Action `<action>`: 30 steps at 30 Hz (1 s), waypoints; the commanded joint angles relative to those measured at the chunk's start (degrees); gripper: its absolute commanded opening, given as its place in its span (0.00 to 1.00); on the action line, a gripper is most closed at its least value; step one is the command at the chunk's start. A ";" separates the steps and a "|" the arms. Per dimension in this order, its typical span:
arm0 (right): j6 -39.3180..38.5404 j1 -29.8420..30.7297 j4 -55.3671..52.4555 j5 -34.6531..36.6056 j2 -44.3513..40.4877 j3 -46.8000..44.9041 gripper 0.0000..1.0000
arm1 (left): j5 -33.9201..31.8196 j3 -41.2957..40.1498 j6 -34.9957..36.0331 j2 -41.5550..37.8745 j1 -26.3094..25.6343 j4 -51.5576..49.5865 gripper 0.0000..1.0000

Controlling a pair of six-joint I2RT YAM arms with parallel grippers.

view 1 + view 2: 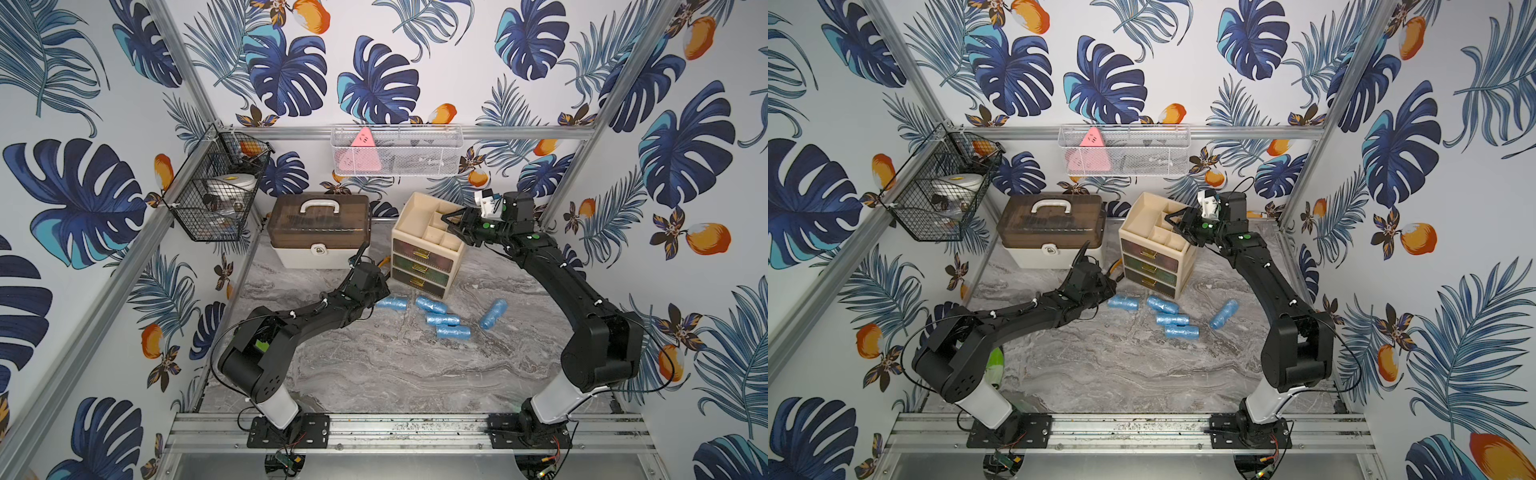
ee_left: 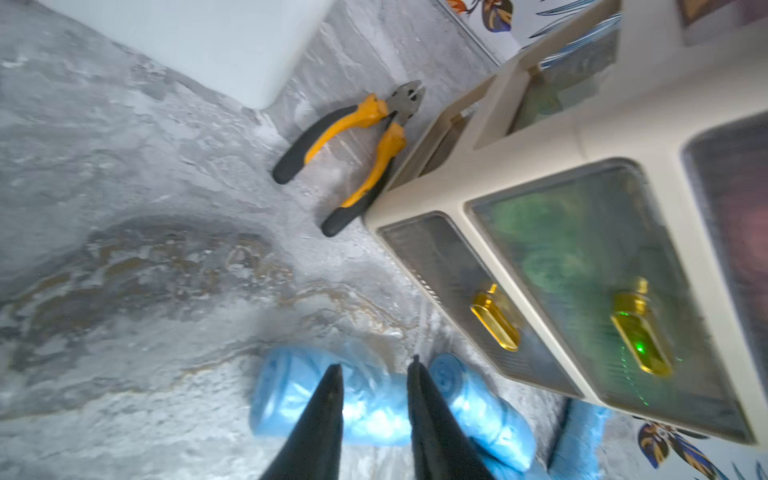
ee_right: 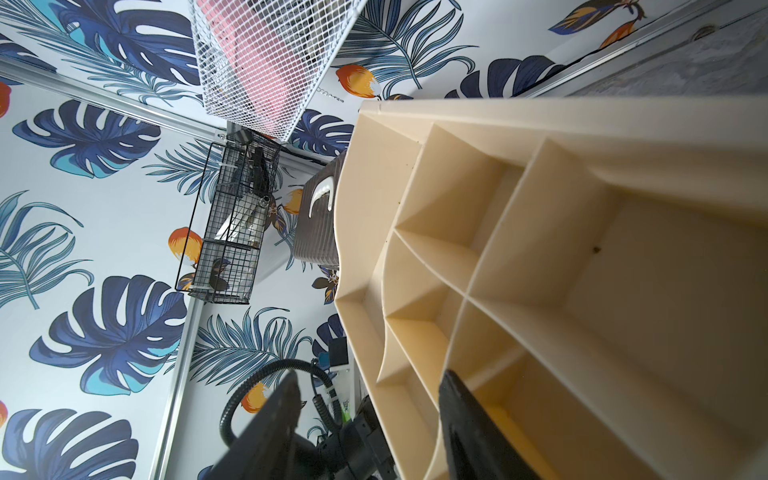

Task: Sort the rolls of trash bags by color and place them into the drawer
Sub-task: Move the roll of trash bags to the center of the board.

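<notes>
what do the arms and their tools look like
Both the left arm and right arm are matte black boxy links on white base segments, with thin black cables held by white ties. Small green dots mark the right arm's wrist. The left tool and right tool each have two black tapered fingers.
</notes>
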 commanded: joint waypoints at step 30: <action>1.60 -0.53 -12.22 2.33 0.93 -0.22 0.56 | 8.57 5.92 -5.15 16.46 -10.75 10.91 0.30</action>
